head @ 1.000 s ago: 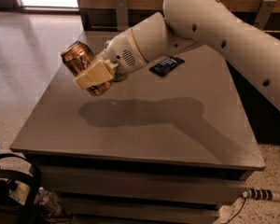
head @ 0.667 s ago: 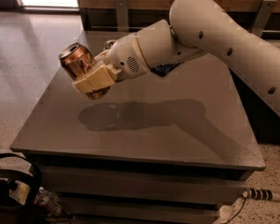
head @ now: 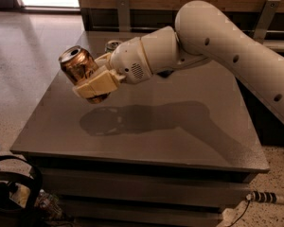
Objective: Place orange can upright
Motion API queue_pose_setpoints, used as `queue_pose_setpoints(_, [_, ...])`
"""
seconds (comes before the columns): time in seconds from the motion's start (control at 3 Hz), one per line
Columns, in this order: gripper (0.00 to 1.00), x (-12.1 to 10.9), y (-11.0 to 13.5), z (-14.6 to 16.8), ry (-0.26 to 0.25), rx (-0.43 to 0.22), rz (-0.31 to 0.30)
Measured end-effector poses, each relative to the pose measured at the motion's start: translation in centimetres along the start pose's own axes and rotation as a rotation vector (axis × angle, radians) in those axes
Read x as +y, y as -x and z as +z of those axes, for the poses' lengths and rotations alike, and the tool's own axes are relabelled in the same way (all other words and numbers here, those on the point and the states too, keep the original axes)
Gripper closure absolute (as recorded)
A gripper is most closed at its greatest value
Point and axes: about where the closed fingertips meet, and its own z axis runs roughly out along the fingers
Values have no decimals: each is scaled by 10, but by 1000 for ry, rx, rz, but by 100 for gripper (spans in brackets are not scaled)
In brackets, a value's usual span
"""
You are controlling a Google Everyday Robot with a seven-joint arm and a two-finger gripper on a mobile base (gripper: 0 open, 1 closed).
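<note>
The orange can is shiny copper-orange with a silver pull-tab top. It is held in the air above the left part of the grey table, tilted with its top up and to the left. My gripper is shut on the can, its cream fingers clasped around the can's lower body. The white arm reaches in from the upper right. The can's shadow lies on the table below it.
The silver top of another can shows behind my wrist near the table's far edge. A wooden wall with metal brackets runs behind the table. Black cables and headphones lie on the floor at the lower left.
My gripper with the orange can has moved slightly over the table. The dark blue packet seen behind the arm is mostly hidden now.
</note>
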Motion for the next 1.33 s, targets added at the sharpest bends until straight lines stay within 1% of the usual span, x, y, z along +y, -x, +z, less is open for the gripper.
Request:
queue_pose_setpoints(0.33, [100, 2, -8, 20, -89, 12, 61])
queue_pose_setpoints(0.67, [100, 0, -10, 41, -163, -37, 76])
queue_pose_setpoints(1.0, [100, -8, -9, 57, -207, -111, 70])
queue_pose_setpoints(1.33, [100, -14, -8, 69, -238, -168, 55])
